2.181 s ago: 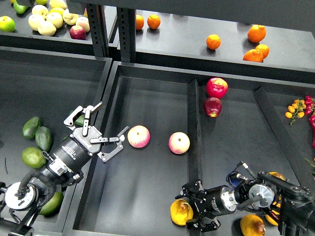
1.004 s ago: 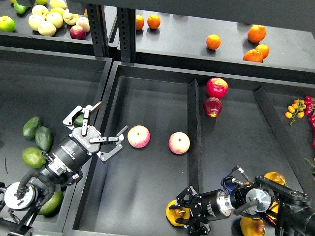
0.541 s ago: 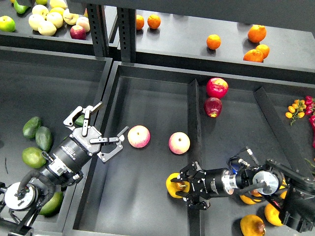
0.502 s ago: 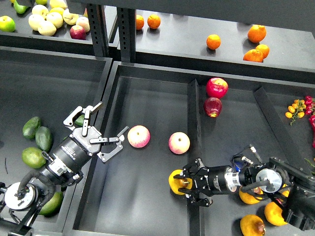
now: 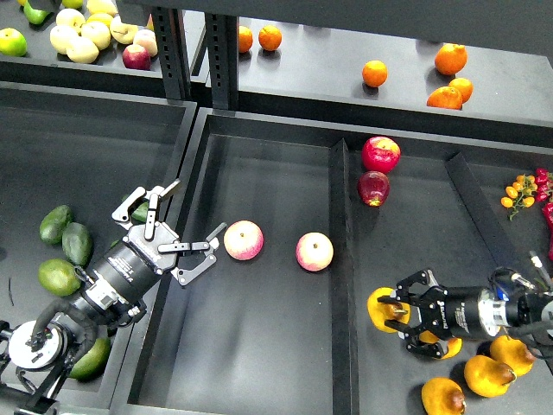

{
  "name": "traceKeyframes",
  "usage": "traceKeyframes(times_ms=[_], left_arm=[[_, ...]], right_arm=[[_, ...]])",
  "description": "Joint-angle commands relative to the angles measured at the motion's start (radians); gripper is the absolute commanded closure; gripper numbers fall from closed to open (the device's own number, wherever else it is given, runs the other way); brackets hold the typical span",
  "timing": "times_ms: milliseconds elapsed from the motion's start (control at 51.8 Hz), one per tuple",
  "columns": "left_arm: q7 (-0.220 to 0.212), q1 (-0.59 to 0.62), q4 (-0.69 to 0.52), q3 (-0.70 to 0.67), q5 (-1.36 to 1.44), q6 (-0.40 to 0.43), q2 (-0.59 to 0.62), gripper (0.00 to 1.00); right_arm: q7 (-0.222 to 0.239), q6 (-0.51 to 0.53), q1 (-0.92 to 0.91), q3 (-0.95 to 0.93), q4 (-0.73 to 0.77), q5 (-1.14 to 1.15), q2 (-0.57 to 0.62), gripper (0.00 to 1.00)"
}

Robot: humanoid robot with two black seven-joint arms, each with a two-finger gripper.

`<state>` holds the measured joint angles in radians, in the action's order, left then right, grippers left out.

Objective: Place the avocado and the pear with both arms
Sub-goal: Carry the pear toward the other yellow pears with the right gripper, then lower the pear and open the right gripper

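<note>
My left gripper (image 5: 177, 227) is open and empty over the wall between the left and middle trays. A dark green avocado (image 5: 139, 212) lies just behind its upper finger, partly hidden. Two more avocados (image 5: 55, 223) lie at the left of that tray. My right gripper (image 5: 394, 313) is shut on a golden pear (image 5: 378, 309) and holds it just right of the divider (image 5: 340, 259), in the right compartment. Several other pears (image 5: 486, 375) lie below and to its right.
Two pink-yellow apples (image 5: 244, 239) (image 5: 314, 251) lie in the middle tray beside my left gripper. Two red apples (image 5: 380, 154) sit farther back in the right compartment. Paler, larger green fruit (image 5: 59, 277) lie by my left arm. Oranges (image 5: 374, 73) are on the back shelf.
My right gripper has moved right with the pear, from the middle tray across the divider into the right compartment. The left arm has not moved.
</note>
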<state>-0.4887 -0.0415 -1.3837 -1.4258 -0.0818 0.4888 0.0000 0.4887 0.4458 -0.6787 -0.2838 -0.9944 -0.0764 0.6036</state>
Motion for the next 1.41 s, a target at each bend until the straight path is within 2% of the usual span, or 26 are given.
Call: traceKeyframes(times_ms=[0, 734, 1390], left_arm=[[0.000, 0.000, 0.000, 0.001, -0.001, 0.000, 0.000, 0.01], [0.000, -0.011, -0.001, 0.001, -0.001, 0.000, 0.000, 0.01], [0.000, -0.011, 0.000, 0.001, -0.001, 0.000, 0.000, 0.01]], right_arm=[[0.000, 0.014, 0.047, 0.000, -0.003, 0.009, 0.012, 0.74], [0.000, 0.016, 0.125, 0.000, 0.057, 0.058, -0.022, 0.71], [0.000, 0.016, 0.146, -0.002, 0.115, 0.110, -0.090, 0.60]])
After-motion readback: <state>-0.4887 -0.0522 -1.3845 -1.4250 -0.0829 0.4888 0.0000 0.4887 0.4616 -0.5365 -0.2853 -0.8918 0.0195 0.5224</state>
